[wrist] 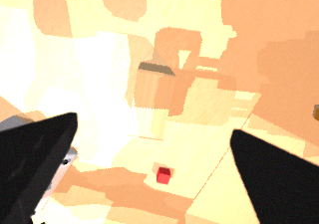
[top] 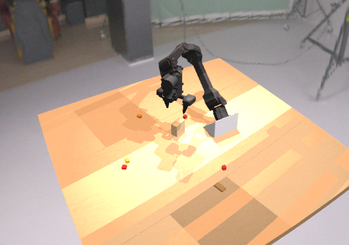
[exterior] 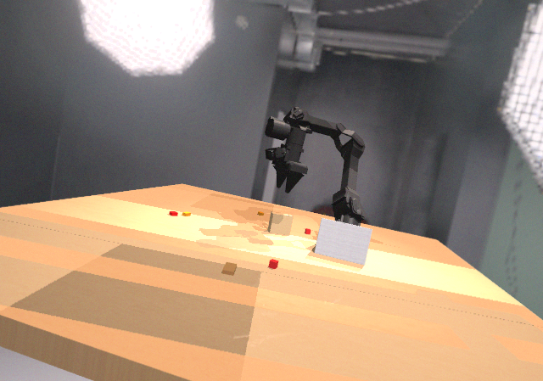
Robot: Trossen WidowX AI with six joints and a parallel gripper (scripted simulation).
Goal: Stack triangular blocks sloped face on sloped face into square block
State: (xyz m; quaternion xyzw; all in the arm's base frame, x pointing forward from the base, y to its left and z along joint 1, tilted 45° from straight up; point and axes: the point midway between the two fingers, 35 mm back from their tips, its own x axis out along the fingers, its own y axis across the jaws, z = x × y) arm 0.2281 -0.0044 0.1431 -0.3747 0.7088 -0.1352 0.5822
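Note:
The two pale wooden triangular blocks show as one squarish block [top: 174,129] [exterior: 280,224] [wrist: 152,102] standing on the table [top: 112,203] [exterior: 184,333]. Its top looks level. The seam between the sloped faces cannot be made out, and patchy light makes it hard to tell how even the ends are. My gripper [top: 175,109] [exterior: 282,189] [wrist: 156,128] is wide open and empty. It hangs above the block, with a clear gap between the fingertips and the block's top in the exterior view. Neither hand nor arm touches the block.
A grey-white panel [top: 227,125] [exterior: 343,242] stands by the arm's base. A small red cube [top: 185,116] [exterior: 307,231] [wrist: 163,175] lies near the block. An orange piece [top: 139,115], a yellow piece [top: 127,159], two more red ones and a brown slab [top: 220,186] lie farther off.

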